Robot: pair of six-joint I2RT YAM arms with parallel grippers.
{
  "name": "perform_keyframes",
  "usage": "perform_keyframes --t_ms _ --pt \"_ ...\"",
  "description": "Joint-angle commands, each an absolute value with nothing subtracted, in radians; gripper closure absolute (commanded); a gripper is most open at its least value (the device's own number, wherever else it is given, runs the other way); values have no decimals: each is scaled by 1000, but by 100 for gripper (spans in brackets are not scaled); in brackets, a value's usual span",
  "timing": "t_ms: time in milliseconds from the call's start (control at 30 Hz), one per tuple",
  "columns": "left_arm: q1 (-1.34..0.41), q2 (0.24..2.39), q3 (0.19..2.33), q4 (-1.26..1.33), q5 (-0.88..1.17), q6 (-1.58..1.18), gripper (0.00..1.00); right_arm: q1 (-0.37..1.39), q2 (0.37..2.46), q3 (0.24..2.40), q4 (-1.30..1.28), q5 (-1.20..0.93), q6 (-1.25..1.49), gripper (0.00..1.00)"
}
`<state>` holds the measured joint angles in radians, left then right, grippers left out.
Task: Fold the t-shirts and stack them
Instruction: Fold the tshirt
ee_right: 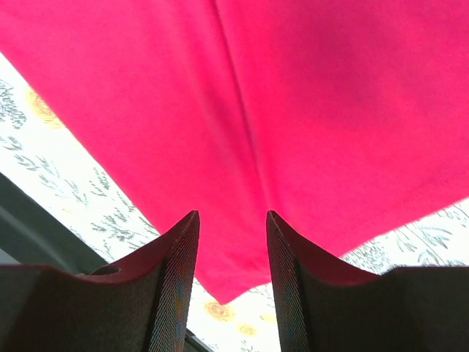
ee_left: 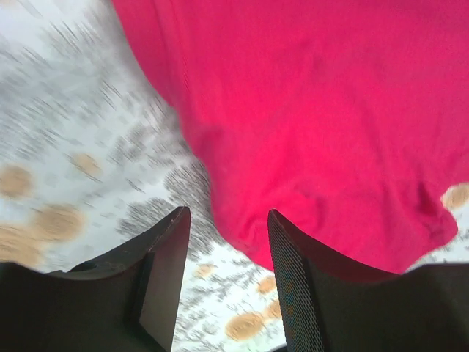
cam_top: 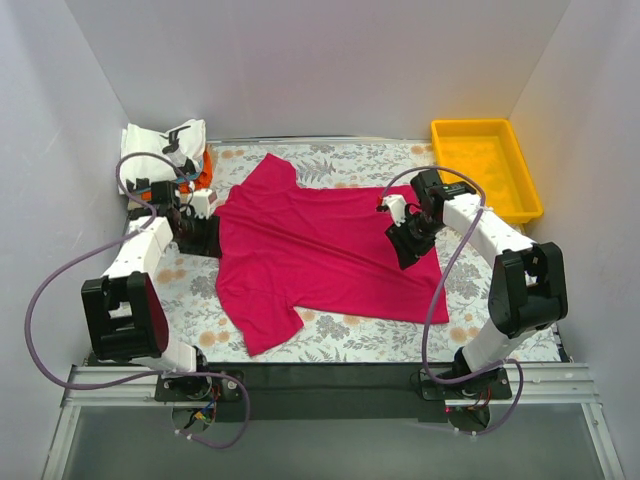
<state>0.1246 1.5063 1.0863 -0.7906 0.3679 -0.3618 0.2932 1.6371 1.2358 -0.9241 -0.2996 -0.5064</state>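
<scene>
Magenta-red short-sleeved cloth t-shirt lies spread flat across the middle of the floral-patterned bench. Both sleeves are on its left side, one pointing to the back wall and one toward the arm bases.

My left hand sits at the shirt's left edge, between the sleeves. Its fingers stand moderately apart with nothing between them. The wrist view is blurred, and it shows the red edge just past the tips.

My right hand hangs over the shirt's right part, near the hem. Its jaws are likewise parted to a middling gap, and a crease in the cloth runs toward that gap. I see no fabric pinched.

At the back left corner, well apart from the spread shirt, a folded white black-printed t-shirt tops a pile, with a folded orange t-shirt peeking out beneath. A yellow plastic tray stands at the back right.
</scene>
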Motion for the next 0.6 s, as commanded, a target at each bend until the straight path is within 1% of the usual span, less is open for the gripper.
perform_keyframes --t_ms 0,133,200,300,333,367,433,467,500,567 --pt "130 1502 985 -807 385 -410 56 316 1643 1262 -954 -336 -480 58" --pt "129 1513 951 -787 348 -436 59 321 1651 1267 -956 -328 -477 59" --pt "130 1517 939 -779 331 -449 62 319 1649 1261 -956 -319 -479 59" --pt "129 1532 942 -784 336 -459 76 321 1651 1249 -956 -299 -489 59" --pt "129 1528 946 -784 348 -456 84 321 1651 1247 -954 -298 -492 59" --pt "123 1528 959 -794 373 -454 88 321 1654 1240 -953 -293 -498 60" --pt "106 1535 972 -810 385 -460 92 321 1655 1236 -951 -290 -502 60" --pt "97 1546 976 -816 385 -468 92 321 1655 1233 -951 -285 -502 59" --pt "97 1551 979 -816 380 -477 88 321 1655 1232 -953 -284 -503 60" --pt "97 1552 982 -818 359 -482 69 321 1651 1227 -951 -279 -509 59"
